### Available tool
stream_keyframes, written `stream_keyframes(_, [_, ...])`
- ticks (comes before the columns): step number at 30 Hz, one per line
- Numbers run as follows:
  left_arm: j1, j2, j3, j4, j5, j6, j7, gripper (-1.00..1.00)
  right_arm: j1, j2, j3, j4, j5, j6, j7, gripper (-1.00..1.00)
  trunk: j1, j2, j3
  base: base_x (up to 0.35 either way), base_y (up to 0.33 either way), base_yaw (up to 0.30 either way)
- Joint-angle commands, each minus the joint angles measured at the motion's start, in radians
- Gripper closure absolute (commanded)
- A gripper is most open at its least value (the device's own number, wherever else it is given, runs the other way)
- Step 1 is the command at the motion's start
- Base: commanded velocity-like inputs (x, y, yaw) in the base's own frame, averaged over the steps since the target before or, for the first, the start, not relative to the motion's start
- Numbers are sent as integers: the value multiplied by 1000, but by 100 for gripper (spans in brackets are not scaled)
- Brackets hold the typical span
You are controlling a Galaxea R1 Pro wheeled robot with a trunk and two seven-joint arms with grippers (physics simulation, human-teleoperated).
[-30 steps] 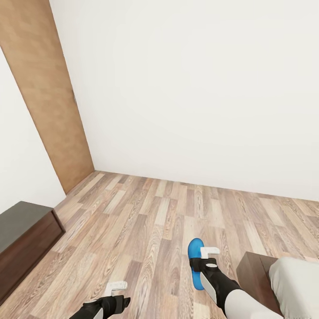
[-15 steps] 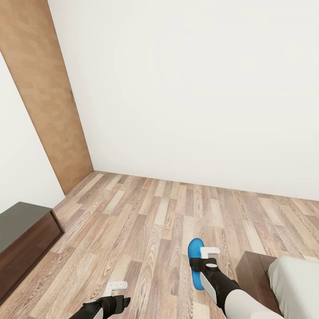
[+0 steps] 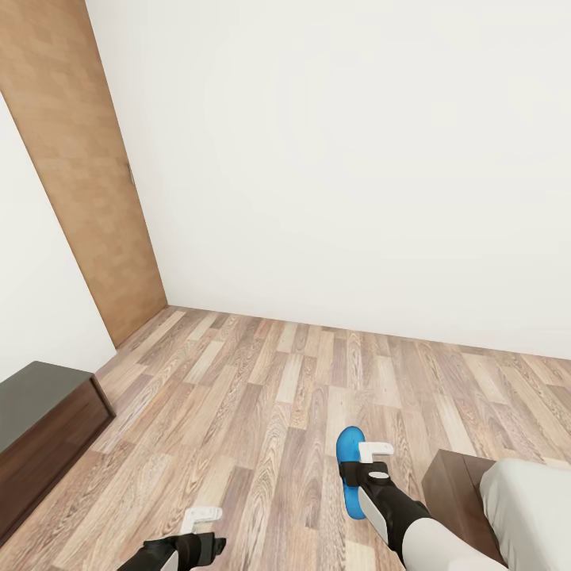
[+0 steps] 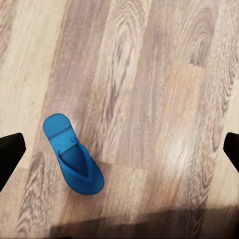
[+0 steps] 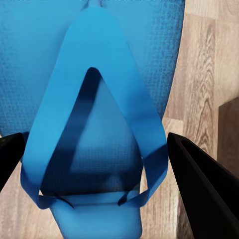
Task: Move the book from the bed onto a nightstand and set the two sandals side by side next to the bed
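One blue sandal [image 3: 350, 452] hangs upright just above the wood floor near the bed's corner [image 3: 519, 507]. My right gripper [image 3: 365, 461] is shut on it. In the right wrist view the sandal's thong strap [image 5: 94, 124] sits between the two dark fingers [image 5: 199, 189], which press against its sides. A second blue sandal [image 4: 73, 155] lies flat on the floor under my left gripper [image 4: 119, 154], whose fingers stand wide apart, open and holding nothing. In the head view the left gripper [image 3: 203, 519] hovers low at the bottom edge. The book and the nightstand are out of view.
A long low dark brown cabinet [image 3: 40, 428] stands against the left wall. A tall wooden door [image 3: 79, 174] fills the left corner. The bed's dark frame [image 3: 452, 484] juts in at lower right. A white wall closes the far side of the plank floor [image 3: 270, 381].
My left gripper has dropped slightly toward the bottom of the head view. The right gripper and its sandal have stayed put.
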Motion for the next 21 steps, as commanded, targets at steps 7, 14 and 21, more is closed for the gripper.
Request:
stream_keyframes(7, [1,29,-6,-2,8,24,4,-100,0,0,4,-3,1,7,-5,100,0,0,-1,0,0,0])
stream_keyframes(14, [1,38,-5,0,7,25,9,-100,0,1,7,-6,1,8,-2,100,27,-49,-23,0,0,0])
stream_keyframes(21, [1,38,-6,0,8,22,37,-100,0,13,16,-7,1,8,-2,100,54,-98,-45,0,0,0])
